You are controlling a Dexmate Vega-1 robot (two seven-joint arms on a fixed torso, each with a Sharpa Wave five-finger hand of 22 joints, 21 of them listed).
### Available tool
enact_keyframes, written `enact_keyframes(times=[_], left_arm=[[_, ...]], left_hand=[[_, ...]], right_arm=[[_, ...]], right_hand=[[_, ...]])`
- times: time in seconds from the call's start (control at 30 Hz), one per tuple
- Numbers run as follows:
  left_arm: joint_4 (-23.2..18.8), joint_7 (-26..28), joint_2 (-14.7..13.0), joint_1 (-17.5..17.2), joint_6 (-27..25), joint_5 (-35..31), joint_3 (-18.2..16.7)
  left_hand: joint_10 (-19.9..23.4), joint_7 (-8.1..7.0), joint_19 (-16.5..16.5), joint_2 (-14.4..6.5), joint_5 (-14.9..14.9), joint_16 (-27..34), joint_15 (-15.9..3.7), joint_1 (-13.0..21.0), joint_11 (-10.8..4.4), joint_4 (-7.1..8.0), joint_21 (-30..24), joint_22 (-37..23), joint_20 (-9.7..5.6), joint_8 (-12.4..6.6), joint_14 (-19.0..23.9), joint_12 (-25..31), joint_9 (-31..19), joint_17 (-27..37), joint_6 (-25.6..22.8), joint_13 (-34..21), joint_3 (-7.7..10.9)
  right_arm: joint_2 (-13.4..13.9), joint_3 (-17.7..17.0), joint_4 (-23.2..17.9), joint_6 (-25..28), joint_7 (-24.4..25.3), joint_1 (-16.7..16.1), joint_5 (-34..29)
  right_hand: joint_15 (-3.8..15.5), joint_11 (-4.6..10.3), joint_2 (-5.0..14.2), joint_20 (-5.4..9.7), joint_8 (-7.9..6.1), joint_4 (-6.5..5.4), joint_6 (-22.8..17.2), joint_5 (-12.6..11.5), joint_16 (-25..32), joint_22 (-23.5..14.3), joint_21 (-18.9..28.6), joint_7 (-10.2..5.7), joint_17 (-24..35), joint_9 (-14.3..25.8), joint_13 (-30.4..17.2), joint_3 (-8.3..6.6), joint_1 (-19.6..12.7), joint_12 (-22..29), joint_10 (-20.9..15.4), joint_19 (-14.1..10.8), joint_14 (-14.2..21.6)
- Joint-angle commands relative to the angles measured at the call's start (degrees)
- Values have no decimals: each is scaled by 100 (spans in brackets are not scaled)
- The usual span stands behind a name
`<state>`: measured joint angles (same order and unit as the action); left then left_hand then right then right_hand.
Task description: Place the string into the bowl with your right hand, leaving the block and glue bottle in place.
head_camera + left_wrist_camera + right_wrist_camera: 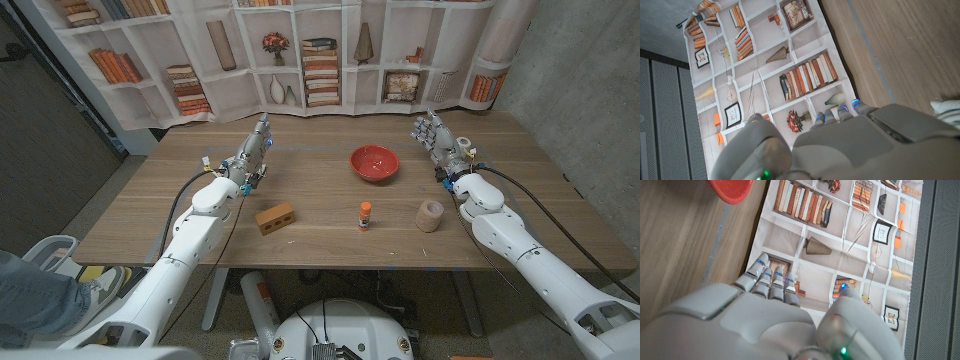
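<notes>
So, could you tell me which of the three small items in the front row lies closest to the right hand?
The string spool, the beige roll at the row's right end, just below the right hand; the glue bottle and block sit farther left.

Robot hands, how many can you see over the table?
2. The left hand is raised behind the block; the right hand is raised right of the red bowl. Neither holds anything.

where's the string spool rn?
In the head view the string spool sits on the table's near right part, right of the glue bottle and just inboard of the right forearm, with the red bowl farther back.
</notes>
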<state>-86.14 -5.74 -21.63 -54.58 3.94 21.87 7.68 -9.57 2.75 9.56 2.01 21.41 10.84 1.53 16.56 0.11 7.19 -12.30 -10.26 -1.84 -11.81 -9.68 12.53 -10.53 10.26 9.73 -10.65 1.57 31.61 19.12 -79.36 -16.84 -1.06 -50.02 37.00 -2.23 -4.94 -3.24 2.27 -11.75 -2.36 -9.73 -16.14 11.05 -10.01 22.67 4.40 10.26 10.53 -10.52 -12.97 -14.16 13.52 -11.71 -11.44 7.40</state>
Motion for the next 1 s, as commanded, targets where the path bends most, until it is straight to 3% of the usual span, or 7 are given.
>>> enact_keyframes(times=[0.03,0.5,1.0], left_arm=[[-114,50,-12,-84,-4,-5,-24],[54,-199,50,-78,178,186,-41],[-111,-224,-146,-166,114,30,17]], left_hand=[[-49,44,640,-2,46,32,16,74,11,-19,21,-16,-47,-49,-441,41,-23,20,91,-21,-1],[-72,42,649,-15,59,23,8,97,20,-31,31,-16,-48,-34,-444,22,-25,19,101,-21,-10],[-35,28,642,-34,74,22,5,126,4,-45,36,-16,-41,-36,-424,23,-25,19,64,-20,-22]], right_arm=[[98,-105,-184,-67,70,-126,24],[231,-163,-349,-82,33,-233,35],[401,-284,-576,-116,4,-387,85]], right_hand=[[25,-1,-12,36,-28,31,-101,-18,52,-10,-20,-7,13,25,-10,-5,-56,33,-85,-63,75],[14,-17,-4,26,-9,48,-90,-16,29,-12,-66,15,12,24,-7,-1,-74,14,-80,-43,62],[-12,-13,6,12,10,56,-80,-12,8,-14,-128,1,15,25,-5,10,-76,-12,-65,-7,47]])
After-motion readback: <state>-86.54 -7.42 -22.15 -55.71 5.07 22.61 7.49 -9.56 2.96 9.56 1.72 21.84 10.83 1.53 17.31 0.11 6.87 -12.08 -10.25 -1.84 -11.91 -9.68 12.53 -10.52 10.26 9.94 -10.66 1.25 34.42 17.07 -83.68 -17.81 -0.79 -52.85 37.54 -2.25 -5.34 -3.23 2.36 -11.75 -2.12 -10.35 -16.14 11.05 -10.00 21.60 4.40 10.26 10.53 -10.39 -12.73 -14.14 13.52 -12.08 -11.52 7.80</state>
